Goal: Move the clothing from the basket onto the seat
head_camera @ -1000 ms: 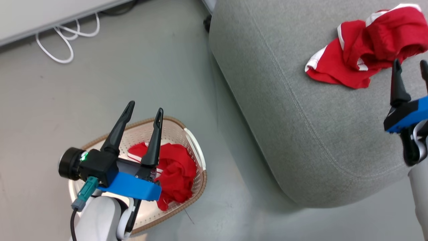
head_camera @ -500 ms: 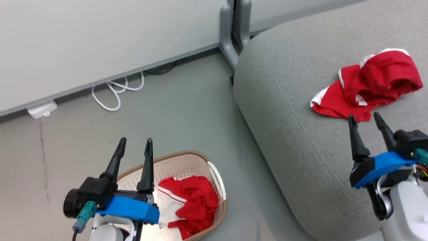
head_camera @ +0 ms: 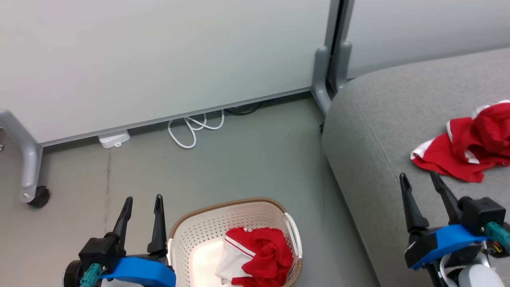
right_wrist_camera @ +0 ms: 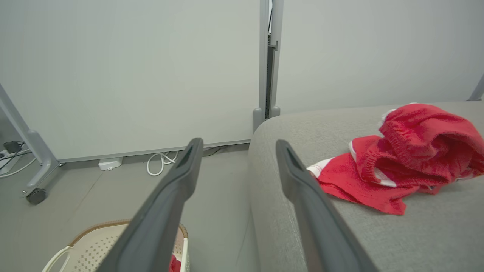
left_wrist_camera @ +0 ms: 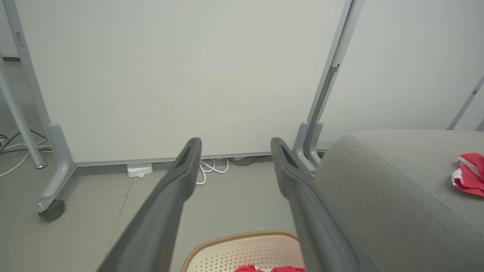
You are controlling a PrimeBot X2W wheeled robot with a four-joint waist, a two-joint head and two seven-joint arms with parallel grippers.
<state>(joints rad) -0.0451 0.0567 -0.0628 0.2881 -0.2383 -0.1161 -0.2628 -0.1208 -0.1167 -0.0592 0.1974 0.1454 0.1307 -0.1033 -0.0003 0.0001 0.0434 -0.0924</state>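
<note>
One garment (head_camera: pixel 464 155) of the two I can see lies on the seat (head_camera: pixel 378 131), bunched on its top toward the right, well back from the rounded left edge. I judge the task about half done.

The second garment (head_camera: pixel 261 259), red with a white panel, sits crumpled in the basket (head_camera: pixel 191 239) against its right wall, with the basket's bare bottom showing on the left. The basket stands on the floor (head_camera: pixel 239 167) near the seat's left edge.

My left gripper (head_camera: pixel 143 197) has its fingers spread wide and holds nothing. In the head view it sits just beside the basket's left rim, not over the garment. My right gripper (head_camera: pixel 418 175) is likewise spread wide and empty, above the seat near its front edge, with its tips close to the garment there but not touching it.

What is left, as I read it, is to reach into the basket, take the second garment, carry it across and put it down on the seat. Whether anything smaller lies under it, I cannot tell.
</note>
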